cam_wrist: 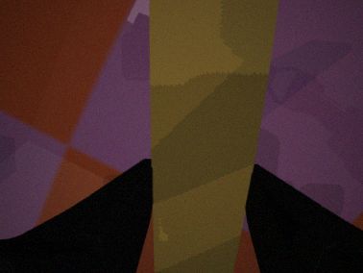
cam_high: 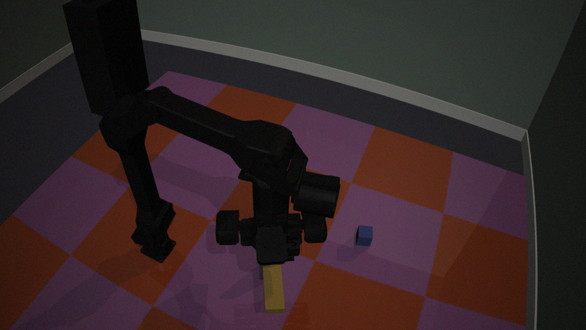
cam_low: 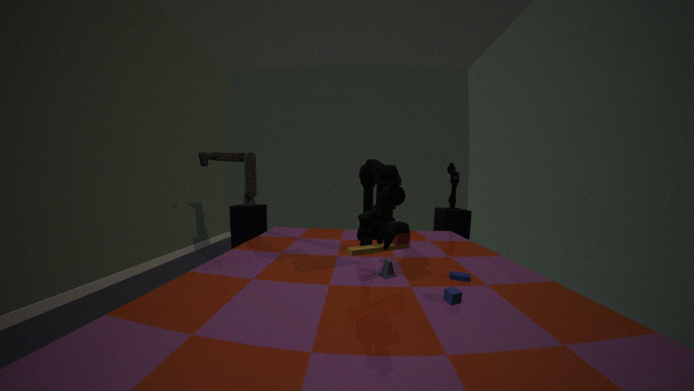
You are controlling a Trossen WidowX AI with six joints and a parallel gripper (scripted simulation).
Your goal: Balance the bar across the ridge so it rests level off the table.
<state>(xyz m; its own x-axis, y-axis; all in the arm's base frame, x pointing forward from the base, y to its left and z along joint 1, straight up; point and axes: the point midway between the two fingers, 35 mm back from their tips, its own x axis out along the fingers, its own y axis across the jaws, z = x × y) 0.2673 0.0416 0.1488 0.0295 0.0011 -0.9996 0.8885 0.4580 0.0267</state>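
The yellow bar [cam_high: 274,289] [cam_low: 366,249] [cam_wrist: 206,120] is held in the air above the checkered table [cam_high: 402,164] [cam_low: 379,315]. My gripper [cam_low: 387,246] [cam_wrist: 200,172] is shut on it, one finger on each side. A red block [cam_low: 402,238] sits at the bar's right end in the exterior view; the arm hides it in the top view. The small grey ridge [cam_low: 387,269] stands on a purple tile, lower in the exterior view than the bar, with a visible gap between them. In the top view only a grey sliver shows beside the bar. I cannot tell whether the bar is exactly level.
A blue cube [cam_high: 364,235] [cam_low: 452,295] and a flat blue block [cam_low: 460,277] lie right of the ridge. The flat block is hidden in the top view. Two other arms [cam_low: 250,180] [cam_low: 453,186] stand on dark pedestals [cam_low: 248,226] [cam_low: 451,223] beyond the table's far end.
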